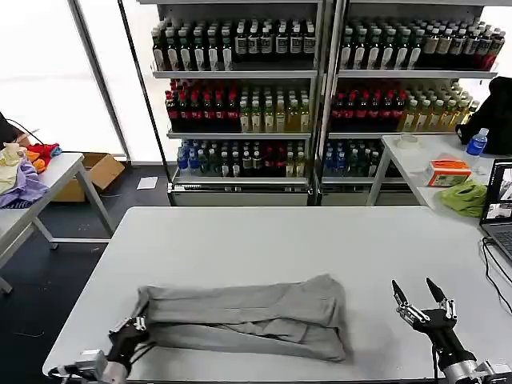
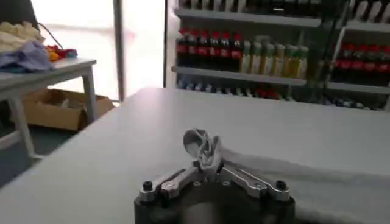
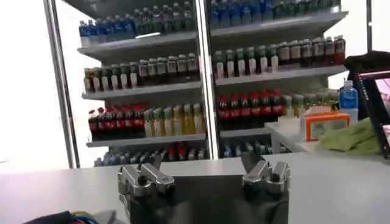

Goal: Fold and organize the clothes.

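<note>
A light grey garment (image 1: pixel 256 316) lies folded into a long band across the near part of the white table (image 1: pixel 272 240). My left gripper (image 1: pixel 138 326) sits at its left end, shut on a bunched corner of the grey cloth (image 2: pixel 204 149), which sticks up between the fingers in the left wrist view. My right gripper (image 1: pixel 418 294) stands open to the right of the garment, apart from it, with nothing between its fingers (image 3: pixel 263 167).
A laptop (image 1: pixel 498 200) and cable lie at the table's right edge. A side table on the right holds a lime-green cloth (image 1: pixel 464 196), orange box and bottle. A left side table (image 1: pixel 40 184) carries coloured garments. Drink shelves (image 1: pixel 320 88) stand behind.
</note>
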Available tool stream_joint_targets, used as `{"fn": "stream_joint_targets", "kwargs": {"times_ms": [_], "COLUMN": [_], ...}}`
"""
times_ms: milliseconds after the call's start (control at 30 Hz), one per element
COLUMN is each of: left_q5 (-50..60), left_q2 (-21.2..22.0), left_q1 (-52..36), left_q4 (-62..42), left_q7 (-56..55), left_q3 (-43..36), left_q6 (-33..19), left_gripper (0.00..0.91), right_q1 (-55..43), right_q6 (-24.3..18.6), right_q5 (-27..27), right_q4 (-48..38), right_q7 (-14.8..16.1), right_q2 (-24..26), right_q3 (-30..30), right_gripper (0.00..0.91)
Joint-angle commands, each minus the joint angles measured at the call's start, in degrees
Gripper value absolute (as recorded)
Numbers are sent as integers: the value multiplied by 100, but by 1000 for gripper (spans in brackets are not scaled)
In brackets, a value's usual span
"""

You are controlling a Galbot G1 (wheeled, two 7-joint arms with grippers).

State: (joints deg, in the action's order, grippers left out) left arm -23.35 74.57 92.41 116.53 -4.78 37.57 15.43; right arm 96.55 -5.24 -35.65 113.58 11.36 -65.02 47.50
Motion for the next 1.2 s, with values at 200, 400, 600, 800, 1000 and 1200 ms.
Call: {"fn": "stream_joint_targets", "kwargs": {"times_ms": [200,400,600,800,1000,1200], "left_q5": [-668,-748,-963,-1864,-2358,-2351], "left_q2": [-1266,-1375,-1127,-1691,-1925,-1858], "left_q1": [-326,-328,6,-262,-954,-1072], "left_q4": [-875,-552,827,1621,1668,1477], "left_q7": [195,-7,-318,-1227,-1703,-1777], "left_q3": [2301,2220,890,-640,-1889,-2722], "left_q6": [143,336,426,507,582,604], "left_gripper": [0,0,10,10,10,10], "right_q1": [-88,-56,-35,82,135,208], "right_q6": [4,-5,-8,-15,27,35], "right_q5": [-28,-33,-48,-31,-17,-28], "right_q4": [27,99,189,264,303,313], "right_q7": [-3,-5,-2,-9,-35,-49], "right_q2": [26,13,-20,-61,-95,-125], "right_q3": [-105,-104,-119,-141,-22,139], "right_gripper": [907,907,907,907,907,907]}}
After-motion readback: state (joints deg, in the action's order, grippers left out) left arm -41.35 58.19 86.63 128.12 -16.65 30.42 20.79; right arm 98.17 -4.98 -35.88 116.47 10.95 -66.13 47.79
